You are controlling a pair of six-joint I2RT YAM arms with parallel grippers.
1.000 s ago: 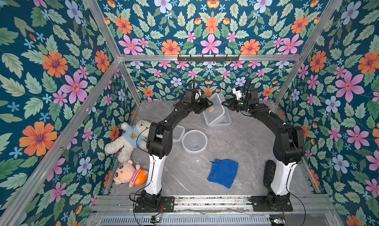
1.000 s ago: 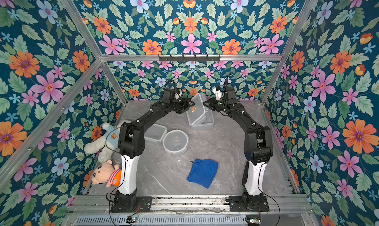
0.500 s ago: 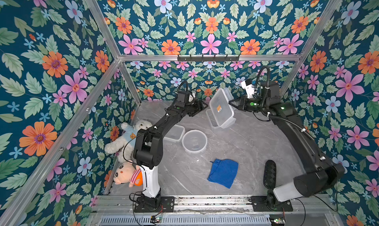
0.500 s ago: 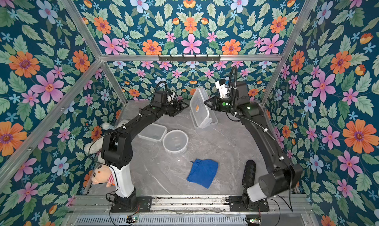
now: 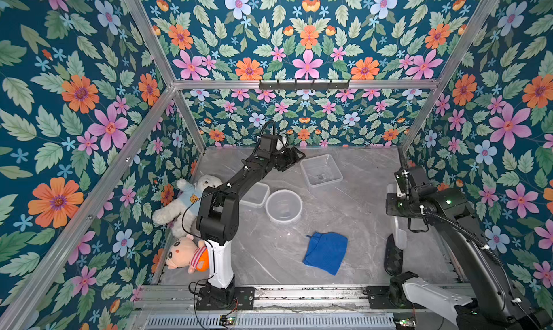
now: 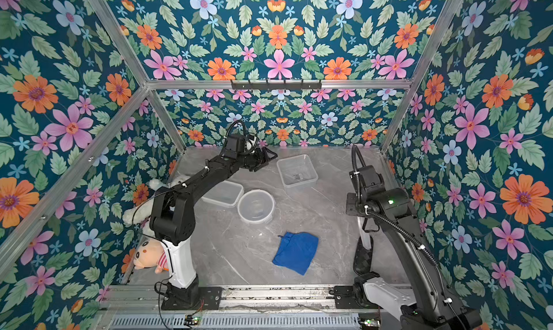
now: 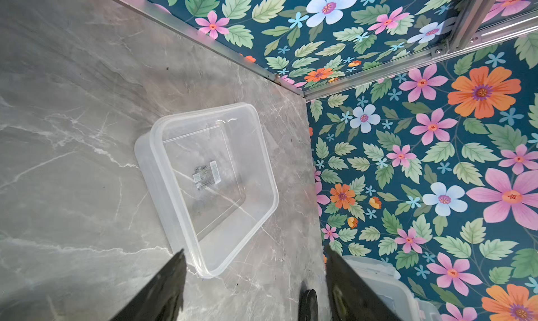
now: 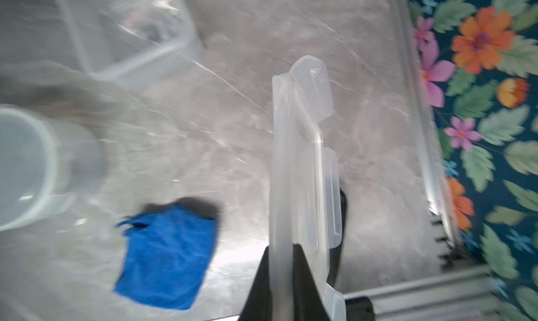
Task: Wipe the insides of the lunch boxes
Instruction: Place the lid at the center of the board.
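Top views, both, far L: two plush toys slumped by the base of the left arm, out of play. Next over, small rect tub sits partly under that arm, just beside round tub. Can't tell if the rect one has a lid on.

Risk no. 1: if the arm swings low it clips those two light tubs & shoves them.

Left hand hovers toward the back, jaws wide, nothing in it. Left wrist view puts the square tub just ahead of its fingers, open side up on the bench, near the back wall.

Risk no. 2: nothing pins that tub, so wipe pressure could skid it into the wall.

Blue cloth lies at the front, well apart from all 3 tubs, in neither hand. Wiping not begun, imo.

Far R: right hand is pinched tight on a clear lid, by the edge only, lid standing on edge above the bench by the R wall.

Risk no. 3: slick thin plastic w/ a small bite could pivot or slip out. A drop may land it on the black oblong thing below. Right wrist view is blurred, so grip depth is unclear.
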